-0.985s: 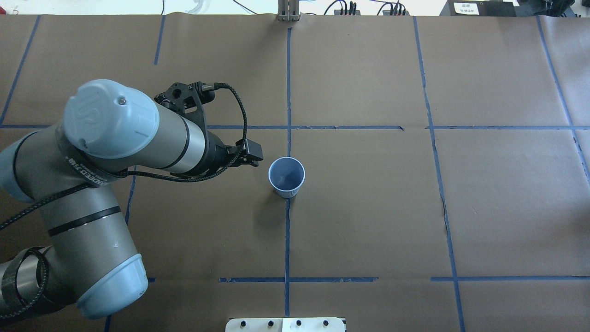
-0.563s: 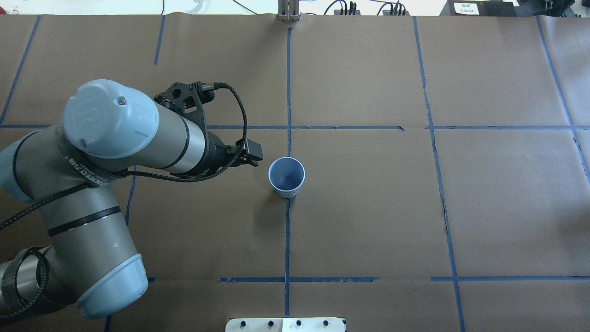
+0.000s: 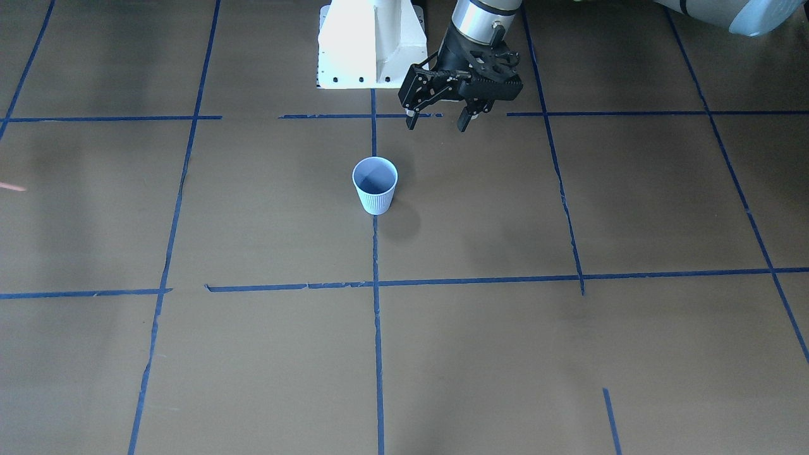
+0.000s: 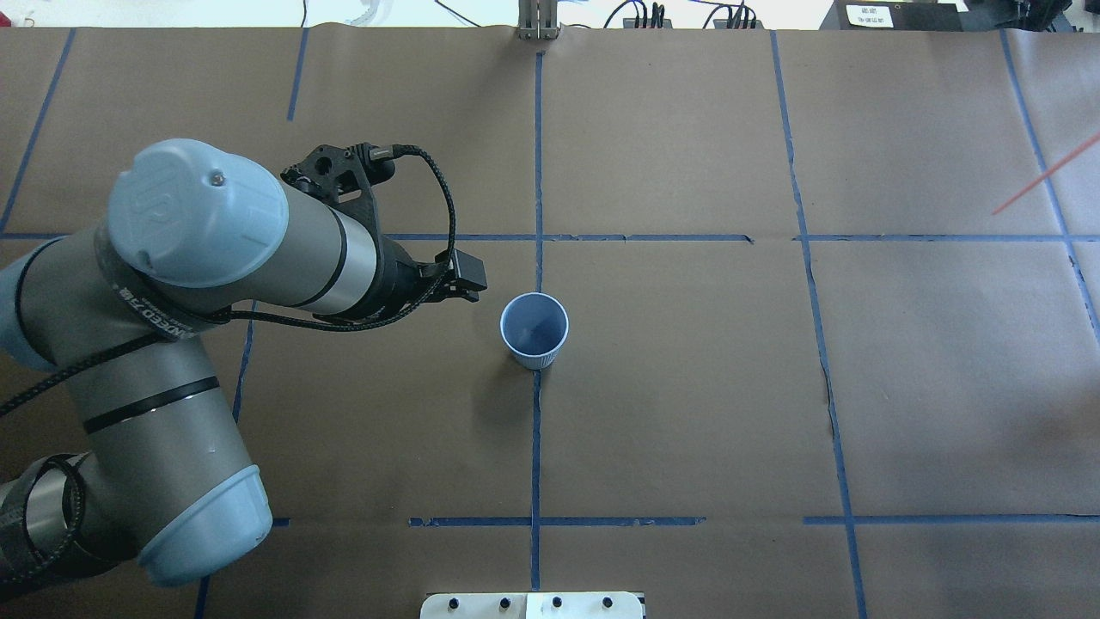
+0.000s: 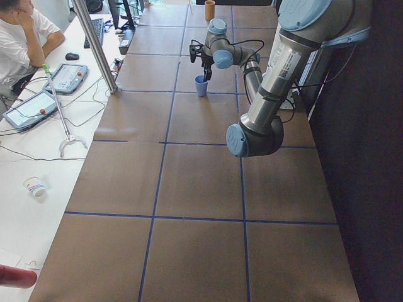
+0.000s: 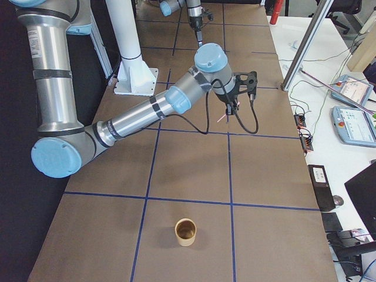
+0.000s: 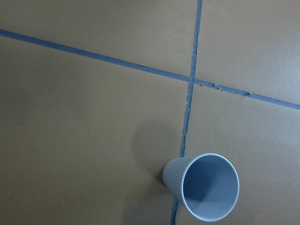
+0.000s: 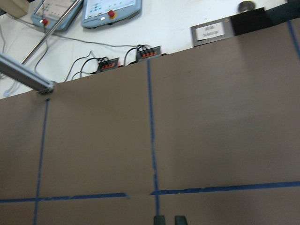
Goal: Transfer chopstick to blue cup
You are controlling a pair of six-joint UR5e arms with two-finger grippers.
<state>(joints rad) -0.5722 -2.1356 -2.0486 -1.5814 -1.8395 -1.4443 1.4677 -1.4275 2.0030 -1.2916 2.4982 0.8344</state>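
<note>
The blue cup (image 4: 534, 331) stands upright and empty at the table's middle, also in the front view (image 3: 375, 184) and the left wrist view (image 7: 206, 187). My left gripper (image 3: 437, 123) is open and empty, hovering just beside the cup on my left (image 4: 468, 288). A thin pinkish chopstick (image 4: 1044, 176) pokes in at the overhead view's right edge. In the right side view it hangs below my right gripper (image 6: 233, 108). The right fingertips (image 8: 160, 219) stand close together at the wrist view's bottom edge.
A brown cup (image 6: 186, 231) stands near the table's end on my right, also in the left side view (image 5: 210, 9). Blue tape lines cross the brown paper. The white robot base (image 3: 373, 44) is at my side. An operator (image 5: 22, 38) sits beyond the far edge.
My left arm has barely moved. The pinkish chopstick has come into the overhead view at the right edge. The blue cup has not moved.
</note>
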